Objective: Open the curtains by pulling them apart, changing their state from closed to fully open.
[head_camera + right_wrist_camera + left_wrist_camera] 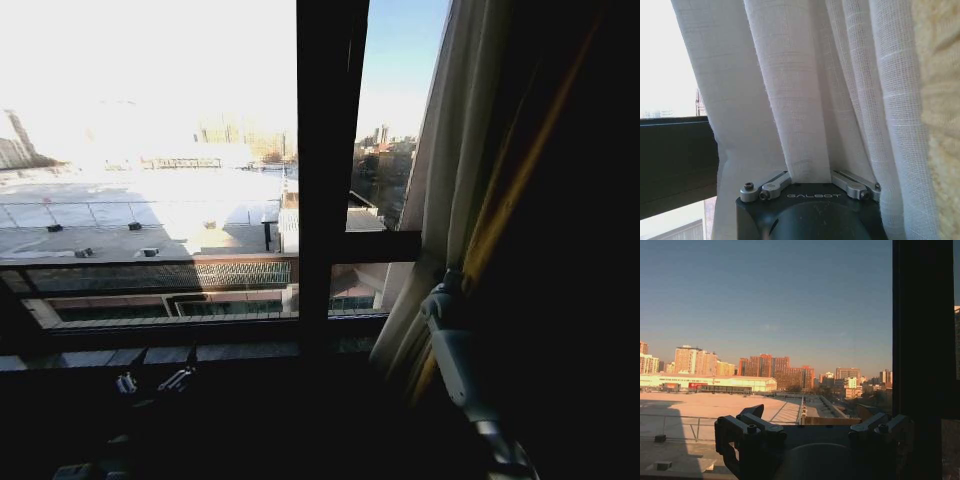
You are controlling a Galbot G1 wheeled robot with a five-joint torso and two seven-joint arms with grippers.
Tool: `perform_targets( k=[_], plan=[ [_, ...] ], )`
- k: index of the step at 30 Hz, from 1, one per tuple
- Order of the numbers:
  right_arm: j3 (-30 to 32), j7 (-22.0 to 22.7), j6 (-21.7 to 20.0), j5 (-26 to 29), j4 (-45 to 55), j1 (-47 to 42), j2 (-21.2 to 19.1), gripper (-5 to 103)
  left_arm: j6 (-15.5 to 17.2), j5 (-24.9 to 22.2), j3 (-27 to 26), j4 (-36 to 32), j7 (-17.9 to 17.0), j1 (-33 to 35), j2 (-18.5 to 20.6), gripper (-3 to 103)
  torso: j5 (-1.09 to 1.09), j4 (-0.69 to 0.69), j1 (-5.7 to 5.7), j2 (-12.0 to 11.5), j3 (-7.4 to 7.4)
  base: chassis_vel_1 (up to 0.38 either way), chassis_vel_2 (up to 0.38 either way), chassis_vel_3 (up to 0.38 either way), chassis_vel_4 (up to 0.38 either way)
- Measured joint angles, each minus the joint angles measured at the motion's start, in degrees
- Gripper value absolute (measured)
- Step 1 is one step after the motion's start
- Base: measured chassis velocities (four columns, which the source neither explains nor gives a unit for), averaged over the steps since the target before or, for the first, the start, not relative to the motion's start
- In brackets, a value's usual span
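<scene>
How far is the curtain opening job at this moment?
Done: most of the window is uncovered, and the sheer curtain is bunched at its right side. In hand: the right gripper has a fold of that curtain between its fingers, down near the sill. The left gripper is open and holds nothing, facing bare glass. Left: perhaps only a last short pull to the right; a second panel cannot be judged here.
</scene>
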Motion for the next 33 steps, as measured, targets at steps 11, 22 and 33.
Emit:
perform_targets(
  k=[11, 22, 33],
  plan=[
    [-4.3, -9.3, -3.7, 5.4, 22.0, -14.0, -2.2, 20, 0.6, -0.1, 0.4, -0.4, -0.3, -0.9, 0.0, 100, 0.0, 0.0, -0.01, 0.0, 0.0, 0.0, 0.0, 0.0, 0.0],
    [-10.2, -10.4, -9.1, 11.0, 43.5, -27.9, -5.2, 57, 1.5, -1.5, -0.1, 0.3, -3.2, -1.2, 0.0, 100, -0.02, 0.0, -0.01, 0.0, -0.01, 0.0, 0.0, 0.0, 0.0],
    [-12.9, -11.2, -6.5, 5.0, 49.8, -35.9, -4.1, 98, 7.6, -1.8, -0.6, -0.9, -4.6, -1.4, 0.0, 100, 0.0, 0.0, -0.01, 0.0, -0.01, 0.0, 0.0, 0.0, 0.0]
  ],
)
